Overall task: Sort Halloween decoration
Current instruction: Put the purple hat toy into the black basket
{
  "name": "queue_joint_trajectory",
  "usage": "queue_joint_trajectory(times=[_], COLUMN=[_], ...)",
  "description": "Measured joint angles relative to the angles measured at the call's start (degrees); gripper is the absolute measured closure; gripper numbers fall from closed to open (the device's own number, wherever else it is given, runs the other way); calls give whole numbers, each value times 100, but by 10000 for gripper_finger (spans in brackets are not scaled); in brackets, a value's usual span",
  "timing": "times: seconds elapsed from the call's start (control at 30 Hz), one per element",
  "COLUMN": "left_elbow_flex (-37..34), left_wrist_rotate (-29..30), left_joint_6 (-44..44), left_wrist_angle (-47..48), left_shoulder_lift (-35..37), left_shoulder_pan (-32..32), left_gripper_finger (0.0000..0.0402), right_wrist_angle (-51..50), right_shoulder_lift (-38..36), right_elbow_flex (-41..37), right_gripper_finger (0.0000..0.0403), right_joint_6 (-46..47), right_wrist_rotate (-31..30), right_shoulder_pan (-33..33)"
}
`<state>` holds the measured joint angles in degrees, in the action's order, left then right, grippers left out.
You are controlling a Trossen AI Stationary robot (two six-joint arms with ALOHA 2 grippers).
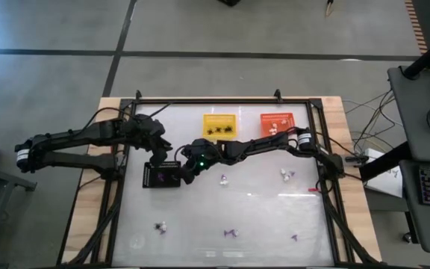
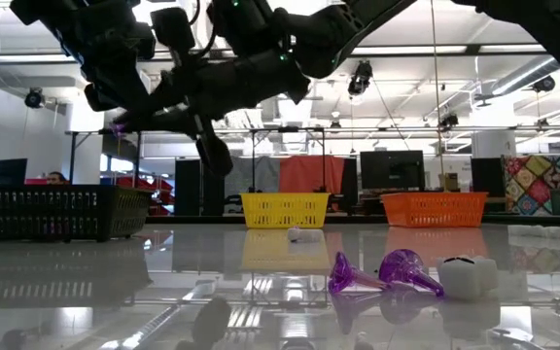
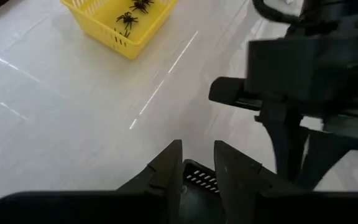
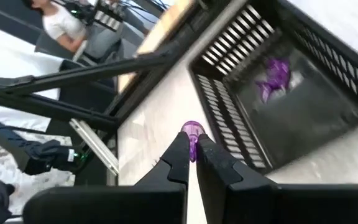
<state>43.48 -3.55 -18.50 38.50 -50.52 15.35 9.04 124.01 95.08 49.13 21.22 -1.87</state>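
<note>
Right gripper [image 4: 191, 163]: reaching across the table from the right, it hangs just beside the black tray. Its fingers are pinched tight on a small purple trinket [image 4: 192, 135], which sticks out past the tips.
Left gripper [image 3: 197, 163]: at the tray's far edge, above its rim, fingers a narrow gap apart with nothing between them. The right arm's wrist looms close beside it.
Black tray [image 1: 162, 176]: slotted walls, sitting left of the table's middle. At least one purple piece [image 4: 272, 76] lies on its floor.
Yellow basket [image 1: 219, 124]: at the far edge, left of the orange one. It holds black spiders [image 3: 128, 18].
Orange basket [image 1: 277, 123]: at the far edge, right of the yellow one, with a few white bits [image 1: 273, 131] inside.
Loose trinkets: scattered over the white tabletop [image 1: 252, 217], some of them touching. One small white piece [image 1: 223, 178] lies near the middle, another cluster [image 1: 286, 175] to the right, a white and purple pair [image 1: 160, 226] near the front left, more purple ones [image 1: 231, 233] along the front edge.
From table level: two purple funnel-shaped pieces [image 2: 387, 275] lie tipped over, touching, with a white chunk [image 2: 466, 275] just beside them.
Room: a person [image 4: 58, 25] in a white top sits beyond the table's corner.
</note>
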Motion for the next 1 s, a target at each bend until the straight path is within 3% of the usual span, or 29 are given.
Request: queue_joint_trajectory(times=[0.4,0.63,1.0], left_elbow_flex=[0,0,0], left_wrist_rotate=[-12,-11,-11], left_joint_6=[-1,-2,-2], left_wrist_angle=[-3,-52,-256], left_shoulder_lift=[-4,-7,-7], left_shoulder_pan=[0,0,0], left_gripper_finger=[327,327,327], right_wrist_angle=[-107,-108,-103], right_shoulder_lift=[-9,-9,-9], right_elbow_flex=[64,64,64], right_gripper_finger=[394,393,369], right_joint_6=[-374,-492,-558], right_wrist_rotate=[-3,-543,-584], right_shoulder_pan=[-28,-66,-76])
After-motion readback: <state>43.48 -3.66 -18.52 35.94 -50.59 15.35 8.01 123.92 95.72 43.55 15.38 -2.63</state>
